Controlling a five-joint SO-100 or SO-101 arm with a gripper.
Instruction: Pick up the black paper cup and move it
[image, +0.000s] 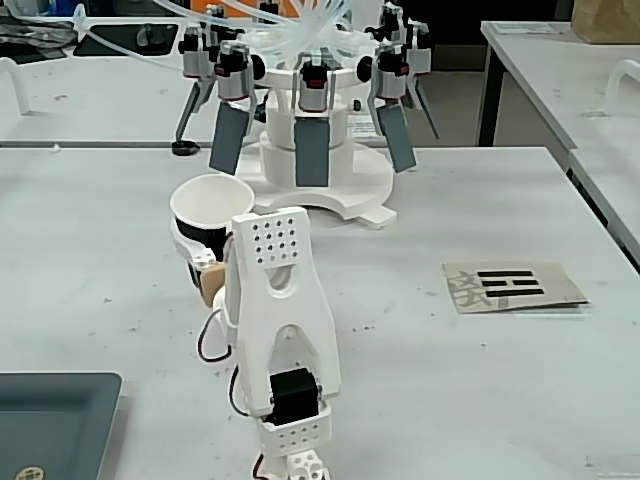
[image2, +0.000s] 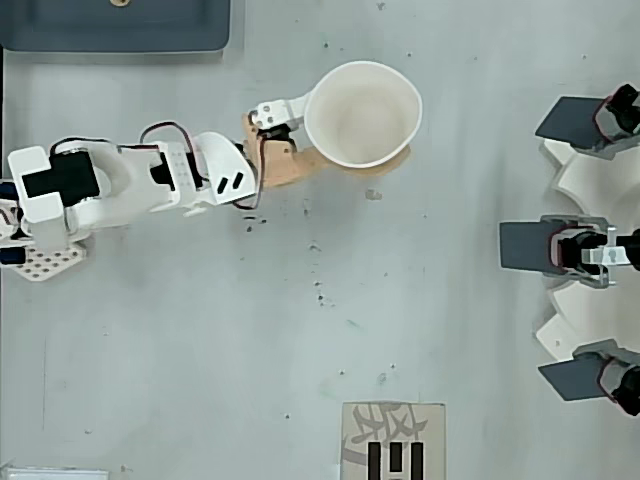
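In the fixed view, the white two-finger gripper (image: 205, 262) of the arm is closed around the tapered black paper cup with white inside and white rolled rim (image: 210, 206). The cup stands upright between the fingers. Behind the gripper is the white round machine base with dark grey paddles (image: 322, 180). To the right of the gripper, well apart, lies a beige card with black marks (image: 512, 285).

In the overhead view, the gripper (image2: 345, 145) holds the cup (image2: 362, 113): a white finger (image2: 285, 108) is on one side and a tan finger (image2: 290, 165) on the other. The dark grey tray (image2: 115, 25) lies to the upper left of the gripper.
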